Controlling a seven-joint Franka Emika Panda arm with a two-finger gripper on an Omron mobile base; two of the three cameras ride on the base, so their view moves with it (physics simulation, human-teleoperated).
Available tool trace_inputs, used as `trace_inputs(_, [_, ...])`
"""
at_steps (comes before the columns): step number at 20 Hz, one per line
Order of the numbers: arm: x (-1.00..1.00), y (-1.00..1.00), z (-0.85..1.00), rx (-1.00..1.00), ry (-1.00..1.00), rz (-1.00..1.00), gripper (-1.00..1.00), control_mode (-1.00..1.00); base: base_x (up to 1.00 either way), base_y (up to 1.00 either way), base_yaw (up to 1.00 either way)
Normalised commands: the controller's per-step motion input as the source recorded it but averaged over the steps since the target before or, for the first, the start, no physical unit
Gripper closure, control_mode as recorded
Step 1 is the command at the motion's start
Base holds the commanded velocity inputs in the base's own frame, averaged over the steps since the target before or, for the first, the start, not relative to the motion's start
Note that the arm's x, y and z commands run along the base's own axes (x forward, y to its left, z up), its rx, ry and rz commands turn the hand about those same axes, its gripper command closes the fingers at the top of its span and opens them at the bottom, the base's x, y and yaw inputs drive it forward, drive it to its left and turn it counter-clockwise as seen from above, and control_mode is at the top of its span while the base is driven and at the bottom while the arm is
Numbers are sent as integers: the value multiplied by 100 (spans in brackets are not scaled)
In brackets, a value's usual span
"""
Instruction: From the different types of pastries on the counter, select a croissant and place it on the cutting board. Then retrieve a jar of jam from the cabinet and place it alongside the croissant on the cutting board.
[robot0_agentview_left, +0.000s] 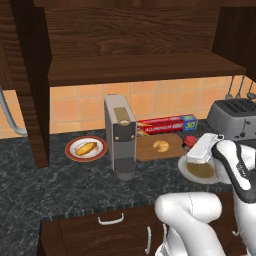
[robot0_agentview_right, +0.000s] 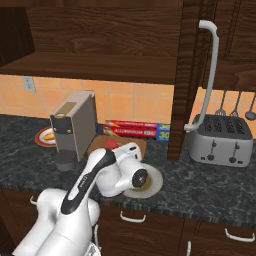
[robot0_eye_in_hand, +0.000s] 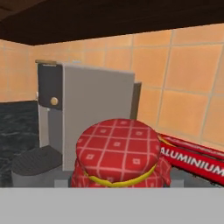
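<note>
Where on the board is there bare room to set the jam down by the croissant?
The cutting board is bare in front of the croissant and along its right edge, near the jar. Its left edge is crowded by the coffee machine, its back by the foil box. The plate borders the front.

Rendered home kitchen: dark speckled stone desk (robot0_agentview_left: 60, 185) with wooden drawer fronts (robot0_agentview_left: 111, 227) below, orange tiled backsplash (robot0_agentview_left: 165, 100), dark wood wall cabinet (robot0_agentview_left: 135, 45), toaster (robot0_agentview_right: 220, 140), coffee machine (robot0_agentview_left: 120, 135), aluminium foil box (robot0_agentview_left: 167, 123), utensils hanging on the wall (robot0_agentview_right: 235, 107), wall socket (robot0_agentview_right: 29, 83).
</note>
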Motion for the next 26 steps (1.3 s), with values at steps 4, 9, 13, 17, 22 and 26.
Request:
trace_inputs(4, [31,-3,-9,2,0,8,100,-100,0,0,0])
trace_inputs(9, [97,-27,-28,6,0,6,100,-100,0,0,0])
trace_inputs(13, [34,-19,-6,1,0,1,100,-100,0,0,0])
trace_inputs(17, [9,-65,6,1,1,0,100,-100,0,0,0])
trace_inputs(22, [8,-37,4,0,0,0,100,-100,0,0,0])
trace_inputs(26, [0,0,0,0,0,0,100,-100,0,0,0])
